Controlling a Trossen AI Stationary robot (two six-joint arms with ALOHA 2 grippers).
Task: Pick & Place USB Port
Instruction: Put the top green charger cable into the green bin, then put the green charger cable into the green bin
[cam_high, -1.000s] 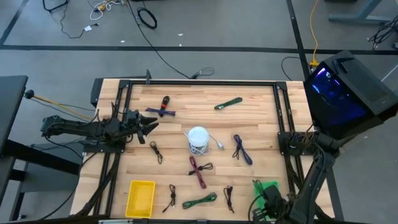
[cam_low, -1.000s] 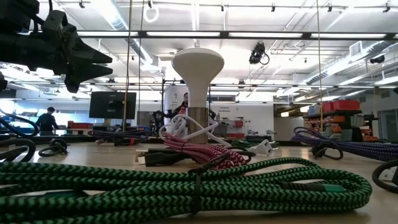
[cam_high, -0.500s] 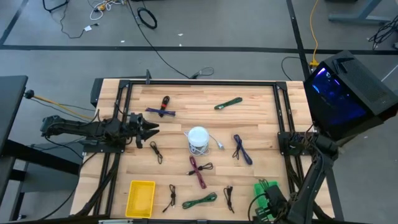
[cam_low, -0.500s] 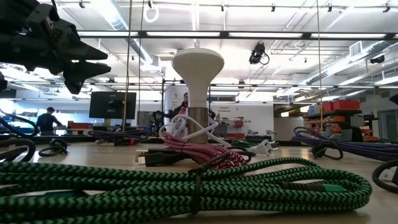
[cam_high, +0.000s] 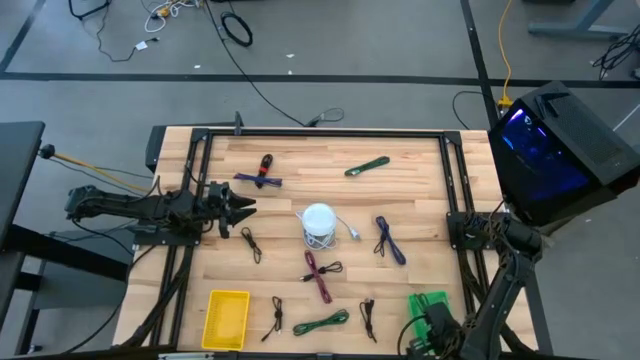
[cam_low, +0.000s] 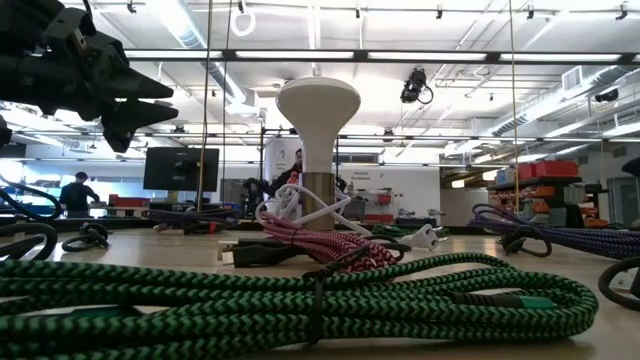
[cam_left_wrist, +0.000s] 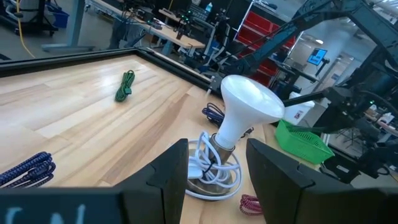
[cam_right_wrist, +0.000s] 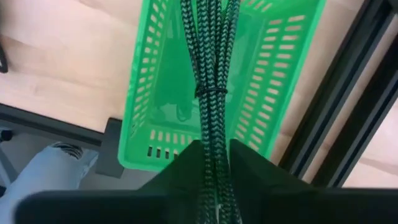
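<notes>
High view: left gripper (cam_high: 243, 207) hung over the table's left side w/ fingers spread and empty, nose toward the white bulb (cam_high: 318, 219) mid-table. Right gripper (cam_high: 432, 327) sat at the near right corner above the green basket (cam_high: 428, 303). Loose cable bundles lay around: a black one (cam_high: 250, 244) just beside the left gripper, a red one (cam_high: 321, 274) near the bulb, a green one (cam_high: 321, 322) at the near edge, and a yellow basket (cam_high: 227, 318) at near left. Probably cables are sorted into the baskets, which is why each arm keeps to its own side.

Low view: left gripper (cam_low: 150, 100) showed high up, well off the tabletop, fingers parted, nothing between them. Green cable (cam_low: 300, 290) filled the foreground; bulb (cam_low: 318, 135) stood upright behind the red cable (cam_low: 310, 240).

Left wrist view: fingers (cam_left_wrist: 168, 177) framed the bulb (cam_left_wrist: 245, 112) and its white cord, so it looked lined up on that area (target not certain).

Right wrist view: right gripper (cam_right_wrist: 214, 163) was opening around a green-black cable (cam_right_wrist: 210, 68), which hung straight down into the green basket (cam_right_wrist: 149, 93). Held above the opening, I judge, so a release drops it inside; it wasn't let go yet.
</notes>
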